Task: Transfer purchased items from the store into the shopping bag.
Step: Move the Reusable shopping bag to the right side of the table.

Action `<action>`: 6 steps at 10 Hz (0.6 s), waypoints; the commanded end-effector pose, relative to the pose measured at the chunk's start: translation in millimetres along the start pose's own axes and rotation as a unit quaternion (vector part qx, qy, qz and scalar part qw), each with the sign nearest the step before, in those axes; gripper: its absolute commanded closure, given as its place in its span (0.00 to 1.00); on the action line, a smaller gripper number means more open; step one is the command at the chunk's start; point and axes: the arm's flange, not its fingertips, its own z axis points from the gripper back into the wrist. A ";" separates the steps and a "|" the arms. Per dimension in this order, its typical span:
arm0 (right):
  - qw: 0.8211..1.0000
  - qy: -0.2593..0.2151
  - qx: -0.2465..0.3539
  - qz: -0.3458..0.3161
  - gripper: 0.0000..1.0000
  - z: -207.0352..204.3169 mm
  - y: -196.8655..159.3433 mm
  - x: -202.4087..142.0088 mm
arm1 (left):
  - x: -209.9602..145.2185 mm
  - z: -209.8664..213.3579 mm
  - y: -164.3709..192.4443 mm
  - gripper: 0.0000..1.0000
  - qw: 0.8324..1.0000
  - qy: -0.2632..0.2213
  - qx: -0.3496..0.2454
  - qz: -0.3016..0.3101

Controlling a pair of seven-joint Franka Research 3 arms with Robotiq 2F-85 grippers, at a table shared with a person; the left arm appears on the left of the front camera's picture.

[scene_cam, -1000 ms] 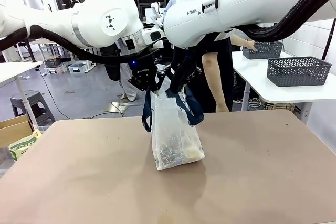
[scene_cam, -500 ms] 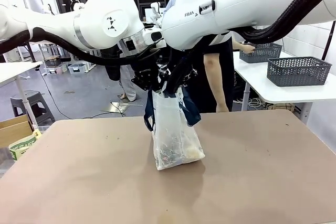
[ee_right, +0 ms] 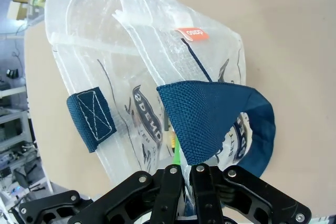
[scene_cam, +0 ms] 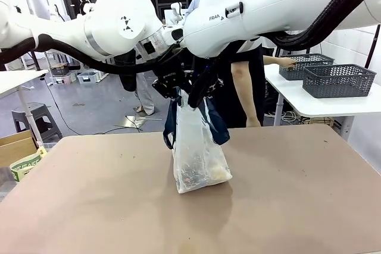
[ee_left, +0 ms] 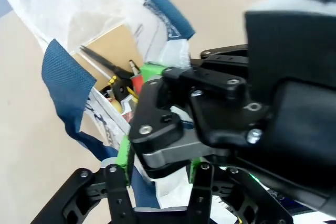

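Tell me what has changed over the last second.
The left end effector opened about halfway at the mouth of the shopping bag. Behind, the person's hand slid a grey basket nearer the camera. Unchanged: the bag's base on the table, the purchased items inside, the right end effector shut on its rim.

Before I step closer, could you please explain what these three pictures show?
These are two white robot arms at a brown table. One picture looks across it from between the arms; the other two come from cameras on each wrist. The right gripper is shut on the rim of a translucent whitish plastic bag with navy straps, standing on the table. The left gripper is at that rim too; its grip is unclear. Inside lie small hand tools and other items.
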 end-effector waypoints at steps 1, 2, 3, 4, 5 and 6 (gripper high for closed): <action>1.000 -0.003 0.020 0.002 1.00 -1.6 1.1 5.1 | -13.8 2.9 5.1 0.00 0.999 -0.011 -0.040 -0.005; 1.000 -0.002 0.021 0.000 1.00 -2.2 1.6 5.9 | -15.2 5.0 5.1 0.00 0.999 -0.018 -0.051 -0.004; 1.000 -0.002 0.020 0.001 1.00 -2.4 2.7 6.3 | -16.1 6.6 4.5 0.00 0.998 -0.026 -0.061 -0.005; 1.000 -0.002 0.019 0.002 1.00 -2.5 4.9 6.7 | -16.4 7.8 4.5 0.00 0.998 -0.031 -0.062 -0.003; 1.000 -0.003 0.018 0.003 1.00 -2.0 6.6 6.2 | -16.6 8.3 3.9 0.00 0.997 -0.034 -0.065 -0.003; 1.000 -0.003 0.017 0.005 1.00 -2.0 6.1 6.1 | -15.0 4.5 4.5 0.00 0.998 -0.028 -0.060 -0.002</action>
